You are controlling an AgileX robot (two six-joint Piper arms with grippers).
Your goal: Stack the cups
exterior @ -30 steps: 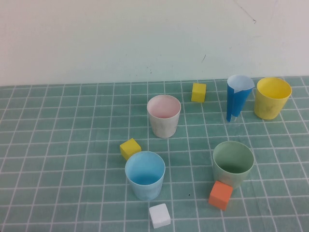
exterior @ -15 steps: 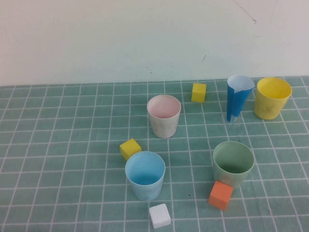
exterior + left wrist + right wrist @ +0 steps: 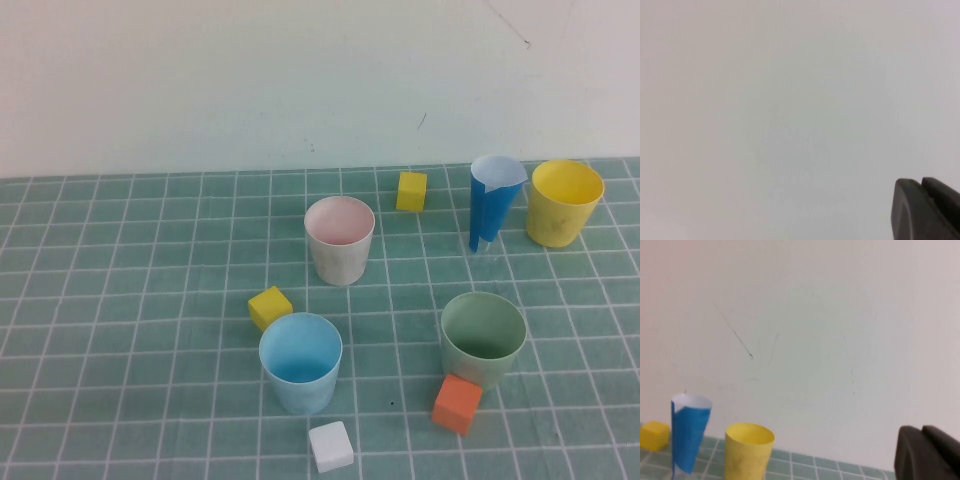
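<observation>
Five cups stand apart and upright on the green checked cloth: a pink cup (image 3: 339, 240) at the centre, a light blue cup (image 3: 300, 362) in front of it, a green cup (image 3: 483, 338) at the front right, and a dark-blue cup and a yellow cup (image 3: 565, 202) (image 3: 748, 451) at the back right. Neither arm shows in the high view. My left gripper (image 3: 921, 184) is shut with nothing in it and faces only the white wall. My right gripper (image 3: 921, 431) is also shut and empty, raised well clear of the yellow cup.
The tall dark-blue cone cup (image 3: 493, 200) (image 3: 688, 432) stands just left of the yellow cup. Small cubes lie around: yellow cube (image 3: 411, 191) (image 3: 653, 434) at the back, yellow cube (image 3: 270, 307) beside the blue cup, orange cube (image 3: 457, 403) against the green cup, white cube (image 3: 330, 446) at the front.
</observation>
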